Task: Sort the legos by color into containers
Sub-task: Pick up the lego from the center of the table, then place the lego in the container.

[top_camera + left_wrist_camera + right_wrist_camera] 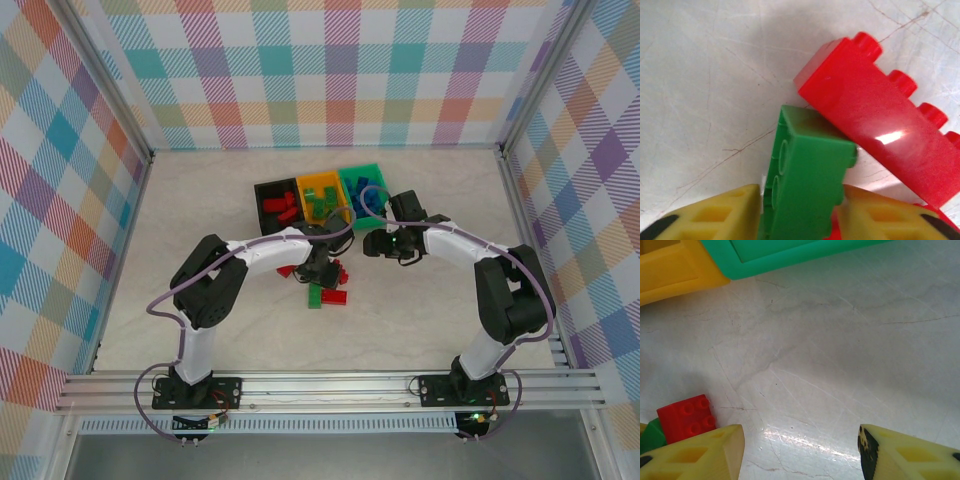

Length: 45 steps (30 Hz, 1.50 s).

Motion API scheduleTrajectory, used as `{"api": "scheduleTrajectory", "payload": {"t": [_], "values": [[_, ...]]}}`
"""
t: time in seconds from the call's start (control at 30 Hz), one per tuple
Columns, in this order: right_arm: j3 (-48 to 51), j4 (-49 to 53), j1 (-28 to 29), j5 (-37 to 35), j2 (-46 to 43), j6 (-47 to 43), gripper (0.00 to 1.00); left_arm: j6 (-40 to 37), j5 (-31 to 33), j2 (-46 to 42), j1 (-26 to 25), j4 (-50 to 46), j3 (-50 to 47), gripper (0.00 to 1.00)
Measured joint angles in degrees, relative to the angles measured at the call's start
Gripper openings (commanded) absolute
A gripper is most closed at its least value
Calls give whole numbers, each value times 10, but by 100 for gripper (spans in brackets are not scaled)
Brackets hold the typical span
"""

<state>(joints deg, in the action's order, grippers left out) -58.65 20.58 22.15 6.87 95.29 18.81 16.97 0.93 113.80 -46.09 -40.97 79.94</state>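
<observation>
Starting overhead, the containers [320, 175] are seen mid-tabletop, with loose legos [328, 295] nearer; both jaws are masked by the arms. At the left wrist, a green brick [807, 175] is between the closing left jaws, with a cropped red brick [880, 130] touching it. At the right wrist, the right jaws are spread over bare tabletop [840, 365].

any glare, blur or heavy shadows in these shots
Left wrist: a white glare streak runs across the long red brick, and the green brick, close to the lens, looks soft-edged. Right wrist: a broad sheen on the table near the bottom, and a dim shadow at the left around the small red brick. Top external: even light, only soft shadows on the table.
</observation>
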Motion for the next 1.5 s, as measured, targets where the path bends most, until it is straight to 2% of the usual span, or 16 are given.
{"api": "scheduleTrajectory", "payload": {"t": [0.13, 0.3, 0.67, 0.87, 1.23, 1.5], "values": [[0, 0, 0, 0, 0, 0, 62, 2, 0, 0, 0, 6, -1, 22], [0, 0, 0, 0, -2, 0, 62, 6, 0, -15, 0, 11, -15, 22], [2, 0, 3, 0, -10, 0, 63, 26, 0, -107, 0, 42, -27, 21], [9, 0, 3, 1, -21, 0, 63, 31, 14, -114, 2, 52, -4, 21], [40, 0, 4, 0, -59, 1, 63, 29, 78, -110, 61, 80, 103, 23], [59, 8, 4, 0, -95, 5, 63, 26, 92, -9, 109, 101, 234, 32]]}}
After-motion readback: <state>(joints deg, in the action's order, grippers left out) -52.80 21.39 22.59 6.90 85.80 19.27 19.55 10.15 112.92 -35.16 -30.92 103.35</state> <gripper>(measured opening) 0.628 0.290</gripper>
